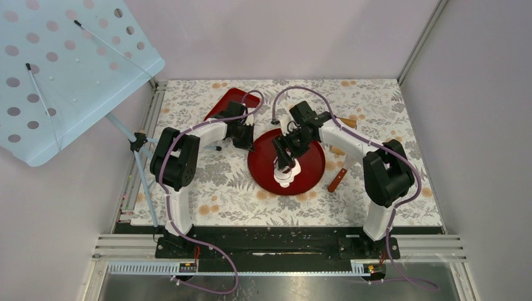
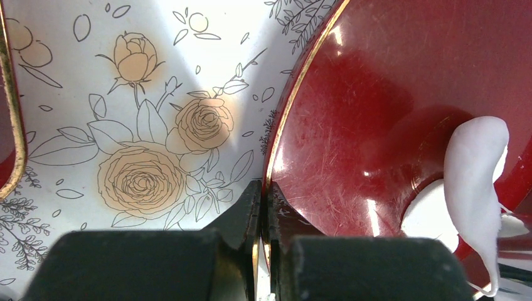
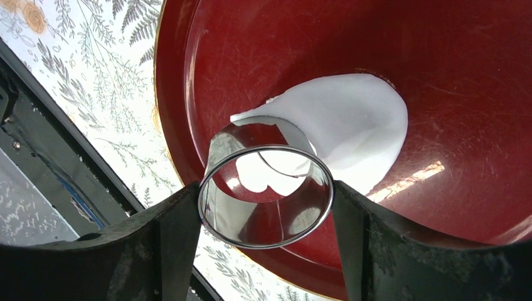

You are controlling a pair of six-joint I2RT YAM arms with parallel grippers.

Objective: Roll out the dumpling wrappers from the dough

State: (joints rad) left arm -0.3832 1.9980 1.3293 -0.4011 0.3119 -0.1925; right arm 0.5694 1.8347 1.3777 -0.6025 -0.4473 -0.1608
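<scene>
A round red plate [image 1: 313,164] lies mid-table with a white dough sheet [image 3: 357,122] on it. My right gripper [image 3: 266,195] is shut on a shiny metal ring cutter [image 3: 216,188], held just over the far part of the dough. There the sheet's edge curls up against the ring; from the left wrist it shows as a raised flap [image 2: 473,182]. A flat white piece [image 2: 426,213] lies on the plate under that flap; I cannot tell whether it is a cut dumpling wrapper. My left gripper [image 2: 262,188] is shut on the plate's gold rim [image 2: 295,94] at its left edge.
A red rectangular tray [image 1: 227,100] sits at the back left behind the left arm. A rolling pin with wooden handles [image 1: 337,180] lies under the right arm, right of the plate. A flowered cloth [image 1: 219,194] covers the table.
</scene>
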